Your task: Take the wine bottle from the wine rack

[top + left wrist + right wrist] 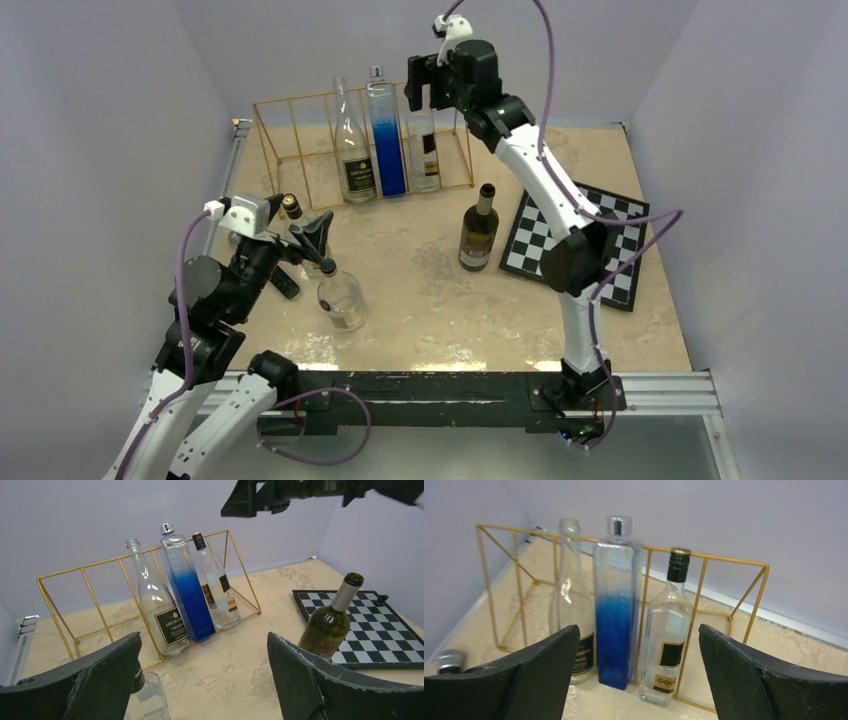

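The gold wire wine rack (300,97) stands at the back of the table. Three bottles stand in its right slots: a clear one with a dark label (352,150), a blue one (385,140) and a clear one with a black cap (425,155). My right gripper (425,85) is open and empty, high in front of the rack, facing these bottles (616,605). My left gripper (305,255) is open and empty at the front left, beside the neck of a clear bottle (342,298) standing on the table. A dark green wine bottle (479,230) stands on the table in front of the rack.
A black-and-white chessboard (575,245) lies at the right, beside the green bottle. The rack's left slots (100,563) hold nothing. Walls close in the table on three sides.
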